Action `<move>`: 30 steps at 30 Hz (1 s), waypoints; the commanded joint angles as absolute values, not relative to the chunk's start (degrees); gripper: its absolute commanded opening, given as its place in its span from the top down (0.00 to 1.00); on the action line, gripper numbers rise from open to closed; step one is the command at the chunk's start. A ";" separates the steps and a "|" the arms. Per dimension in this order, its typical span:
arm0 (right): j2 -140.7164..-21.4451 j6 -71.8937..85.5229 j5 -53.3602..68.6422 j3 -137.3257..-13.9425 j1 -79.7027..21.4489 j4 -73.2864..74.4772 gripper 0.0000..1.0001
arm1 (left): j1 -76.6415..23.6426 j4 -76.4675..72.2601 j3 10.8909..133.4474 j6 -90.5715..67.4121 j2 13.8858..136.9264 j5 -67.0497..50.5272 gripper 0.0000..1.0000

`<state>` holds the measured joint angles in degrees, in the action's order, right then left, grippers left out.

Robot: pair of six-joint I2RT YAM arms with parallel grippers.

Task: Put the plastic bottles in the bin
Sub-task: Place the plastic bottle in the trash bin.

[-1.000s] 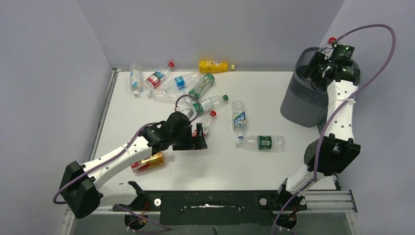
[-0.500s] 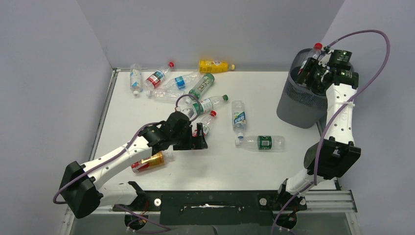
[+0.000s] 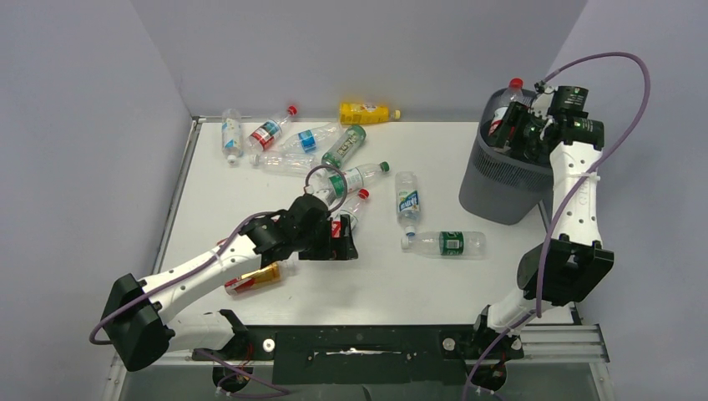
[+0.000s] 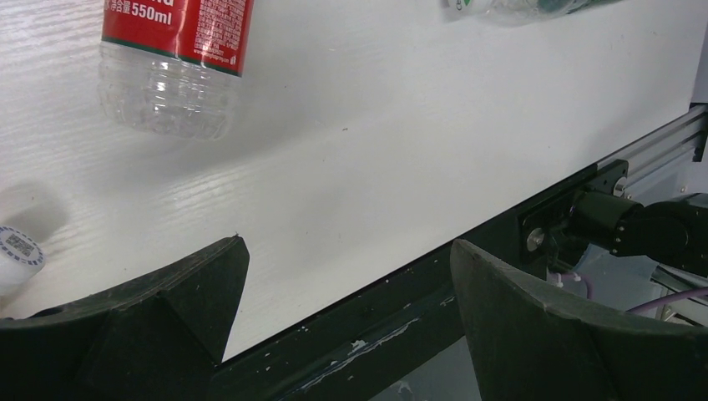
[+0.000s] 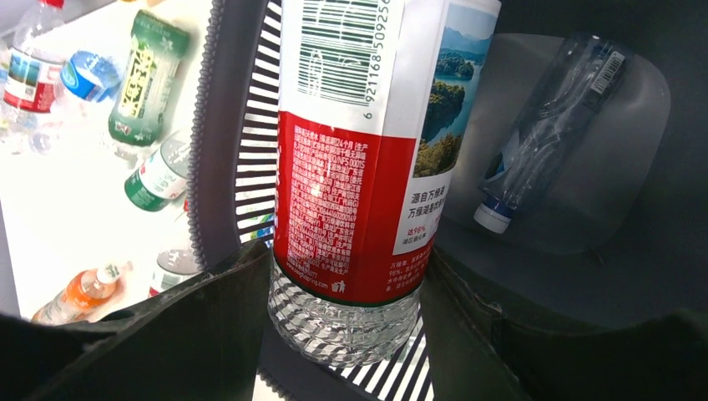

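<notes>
My right gripper [image 3: 519, 125] is shut on a clear bottle with a red-and-white label [image 5: 359, 167] and a red cap [image 3: 515, 83]. It holds the bottle upright over the mouth of the dark grey mesh bin [image 3: 499, 180]. Inside the bin [image 5: 209, 125] lies a clear bottle with a white cap [image 5: 547, 125]. My left gripper [image 3: 338, 244] is open and empty low over the table, just near of a red-labelled bottle [image 3: 351, 210]. In the left wrist view that bottle [image 4: 171, 50] lies beyond my open gripper [image 4: 346, 246].
Several bottles lie across the far and middle table: yellow [image 3: 365, 112], green-labelled [image 3: 345, 146], one with a blue label [image 3: 309, 138], a clear one [image 3: 408, 200] and another [image 3: 447, 243]. An amber bottle [image 3: 253, 278] lies under my left arm. The table's near edge [image 4: 467, 242] is close.
My right gripper carried the red-capped bottle left over the bin, and the bin shifted left. My left gripper slid slightly toward the near edge.
</notes>
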<state>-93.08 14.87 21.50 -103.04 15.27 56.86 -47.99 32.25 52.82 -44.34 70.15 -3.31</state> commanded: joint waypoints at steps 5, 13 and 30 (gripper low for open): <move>-88.72 15.88 10.34 -105.48 10.23 61.83 0.10 | -49.36 30.39 55.82 -44.74 70.22 -2.33 0.07; -85.75 17.91 0.17 -110.43 8.36 62.30 0.02 | -49.74 31.50 57.08 -44.30 69.79 -0.74 0.07; -72.26 22.58 -21.34 -97.78 -36.62 54.14 0.02 | -48.16 39.06 64.33 -38.06 73.28 5.46 0.07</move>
<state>-74.02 18.46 -13.50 -103.00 -23.92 58.04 -49.10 36.91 60.29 -41.47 72.05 3.05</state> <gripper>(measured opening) 0.980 0.934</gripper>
